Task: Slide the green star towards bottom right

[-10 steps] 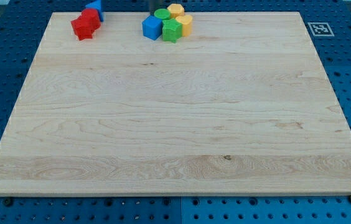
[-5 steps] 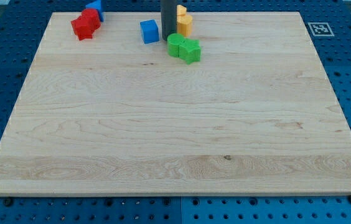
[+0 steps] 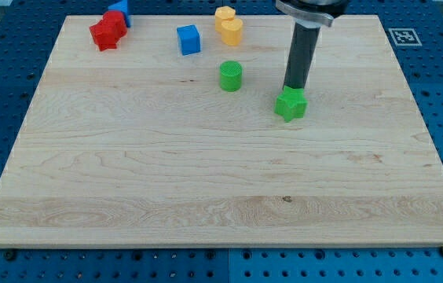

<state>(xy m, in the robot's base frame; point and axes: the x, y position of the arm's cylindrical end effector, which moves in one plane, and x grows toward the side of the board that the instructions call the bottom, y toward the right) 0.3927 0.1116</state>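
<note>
You have the wooden board (image 3: 221,181) filling most of the view, resting on a blue pegboard table (image 3: 1,118). The arm comes in from the view's top, its upper part cut off by the frame edge, so you cannot see the mount. There is no hand to open or close here: the rod grasps nothing and only pushes.

The green star (image 3: 291,104) sits right of the board's centre, in its upper half, well apart from the other blocks. My tip (image 3: 294,87) stands right at the star's upper edge, apparently touching it.

To do this push well, I judge you should shift the contact toward the star's upper-left side, so the force runs toward the bottom right. Push steadily, since a star's points may let it spin off the rod.

The green cylinder (image 3: 231,76) is well to the left. Farther up lie the blue cube (image 3: 188,39), yellow blocks (image 3: 228,25), and red blocks (image 3: 108,31) hiding the lower part of another blue block (image 3: 121,9). Their exact shapes are hard to make out.
</note>
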